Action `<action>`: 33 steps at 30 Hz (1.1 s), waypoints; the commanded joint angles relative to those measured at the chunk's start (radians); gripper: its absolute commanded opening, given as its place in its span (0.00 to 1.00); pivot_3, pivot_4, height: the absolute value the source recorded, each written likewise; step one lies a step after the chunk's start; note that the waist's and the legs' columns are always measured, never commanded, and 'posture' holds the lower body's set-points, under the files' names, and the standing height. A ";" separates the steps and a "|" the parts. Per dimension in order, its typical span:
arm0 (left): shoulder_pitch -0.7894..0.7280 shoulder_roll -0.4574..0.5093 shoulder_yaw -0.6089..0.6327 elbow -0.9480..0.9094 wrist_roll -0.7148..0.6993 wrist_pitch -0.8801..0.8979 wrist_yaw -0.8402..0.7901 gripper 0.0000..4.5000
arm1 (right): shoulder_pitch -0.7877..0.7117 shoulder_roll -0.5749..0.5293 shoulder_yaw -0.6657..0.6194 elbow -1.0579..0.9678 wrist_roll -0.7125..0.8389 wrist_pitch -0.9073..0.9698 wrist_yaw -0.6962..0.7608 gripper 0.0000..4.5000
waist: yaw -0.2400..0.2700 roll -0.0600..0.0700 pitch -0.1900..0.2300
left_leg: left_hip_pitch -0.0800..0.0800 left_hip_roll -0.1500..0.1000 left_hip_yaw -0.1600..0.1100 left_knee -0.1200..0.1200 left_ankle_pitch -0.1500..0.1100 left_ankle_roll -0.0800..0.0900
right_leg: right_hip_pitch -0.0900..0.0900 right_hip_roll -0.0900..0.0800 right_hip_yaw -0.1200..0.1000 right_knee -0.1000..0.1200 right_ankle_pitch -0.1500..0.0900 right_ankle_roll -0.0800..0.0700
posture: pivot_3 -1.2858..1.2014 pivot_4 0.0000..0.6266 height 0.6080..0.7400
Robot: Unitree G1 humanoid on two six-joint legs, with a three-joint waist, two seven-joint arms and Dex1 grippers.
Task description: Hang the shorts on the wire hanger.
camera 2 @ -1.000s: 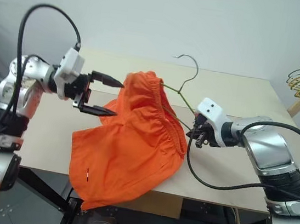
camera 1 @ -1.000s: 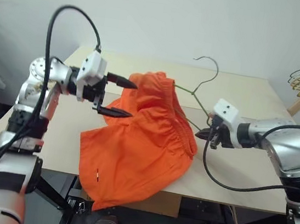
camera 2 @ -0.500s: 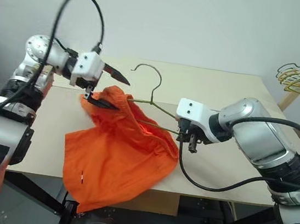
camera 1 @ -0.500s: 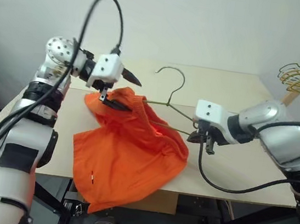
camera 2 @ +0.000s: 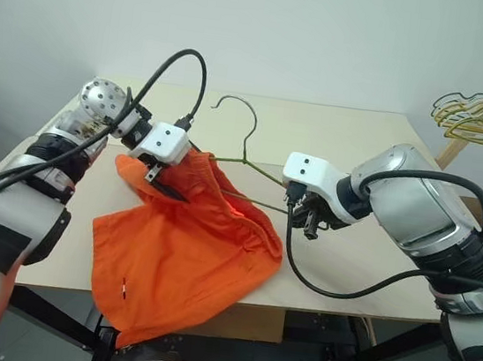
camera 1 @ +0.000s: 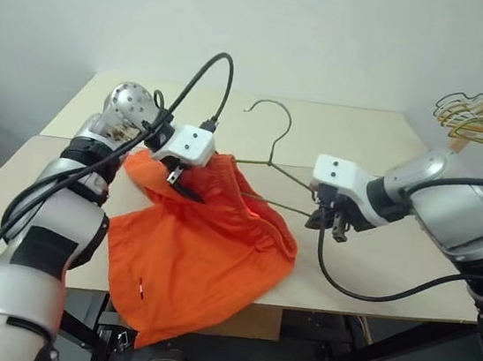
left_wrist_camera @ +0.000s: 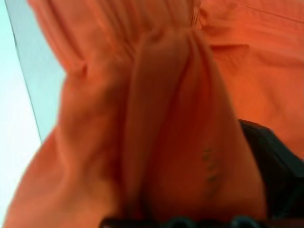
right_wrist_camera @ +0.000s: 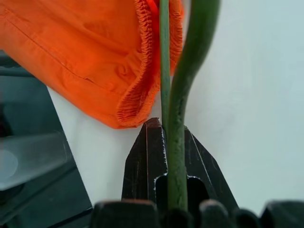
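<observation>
The bright orange soft fabric shorts (camera 1: 201,251) lie on the pale wooden table (camera 1: 388,146), half-threaded onto the thin grey-green wire hanger (camera 1: 268,144). The right gripper (camera 1: 324,218) is clenched on the hanger's corner. The left gripper (camera 1: 186,184) straddles bunched waistband; it is closing but does not yet grip. Next, likely drawing the fabric further along the wire.

Both eye views look forward and down over the surface (camera 1: 362,277) from the head; the left wrist view presses close against the shorts (camera 2: 188,245), the right looks at the hanger wire.
</observation>
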 commanded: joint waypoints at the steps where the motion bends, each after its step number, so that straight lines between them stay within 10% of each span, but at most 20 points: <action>1: -0.054 -0.014 0.066 0.008 0.006 0.013 0.000 0.58 | -0.044 -0.004 -0.022 -0.014 0.006 0.006 0.010 0.00 | -0.001 0.000 0.000 | 0.000 0.000 0.000 0.000 0.000 0.000 | 0.000 0.000 0.000 0.000 0.000 0.000 | 0.52 0.00 1.00; 10: -0.052 -0.026 0.122 0.017 0.026 0.045 -0.010 0.00 | 0.002 -0.023 -0.014 -0.041 -0.045 -0.069 -0.017 0.00 | -0.002 0.000 0.000 | 0.000 0.000 0.000 0.001 0.000 0.000 | 0.000 0.000 0.000 0.002 0.000 0.000 | 0.52 0.00 1.00; 14: -0.047 -0.029 0.131 0.011 0.012 0.075 -0.010 0.00 | 0.047 -0.011 -0.063 -0.058 -0.043 -0.110 -0.053 0.00 | -0.003 0.000 0.000 | 0.000 0.000 0.000 0.002 0.000 0.000 | 0.000 0.000 0.000 0.004 0.000 0.000 | 0.52 0.00 1.00; 27: -0.023 -0.020 0.160 0.009 -0.005 0.174 -0.010 0.00 | 0.334 -0.060 -0.591 -0.231 0.049 0.114 -0.289 0.95 | -0.006 0.000 0.000 | 0.000 0.000 -0.001 0.007 0.000 0.000 | 0.000 0.000 0.000 0.009 0.000 0.000 | 0.51 0.00 1.00; 33: -0.010 -0.021 0.183 0.004 -0.028 0.240 -0.010 0.00 | 0.643 0.069 -0.999 -0.375 0.091 0.107 -0.382 0.99 | -0.007 -0.001 0.000 | 0.000 0.000 -0.003 0.010 0.000 0.000 | 0.002 0.001 0.000 0.010 -0.001 0.000 | 0.51 0.00 1.00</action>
